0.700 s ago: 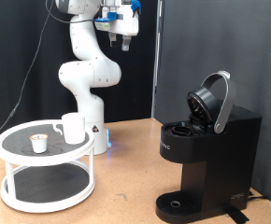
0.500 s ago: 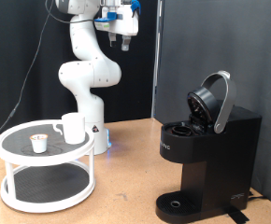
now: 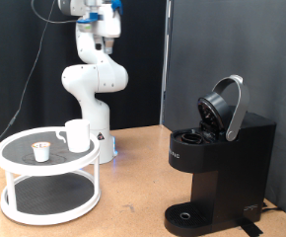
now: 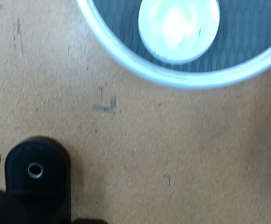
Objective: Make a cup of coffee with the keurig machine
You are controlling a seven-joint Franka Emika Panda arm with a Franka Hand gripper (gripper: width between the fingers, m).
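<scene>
The white cup (image 3: 77, 135) stands on the top tier of a round white two-tier stand (image 3: 25, 168), next to a small pale pod. The black keurig machine (image 3: 222, 168) stands at the exterior view's right with its lid (image 3: 225, 107) hinged open; its round drip tray (image 3: 187, 214) is bare. My gripper (image 3: 106, 39) hangs high in the air, above and a little right of the stand and far from the cup, holding nothing I can see. The wrist view looks straight down on the cup (image 4: 178, 28), the stand's rim (image 4: 117, 51) and the drip tray (image 4: 35, 173); no fingers show there.
The arm's white base (image 3: 102, 138) stands just behind the stand. The tan tabletop (image 3: 133, 202) lies bare between the stand and the machine. A grey panel stands behind the machine.
My gripper has swung towards the exterior view's left, from above the table's middle to nearer over the stand. The cup, pod and machine have not moved.
</scene>
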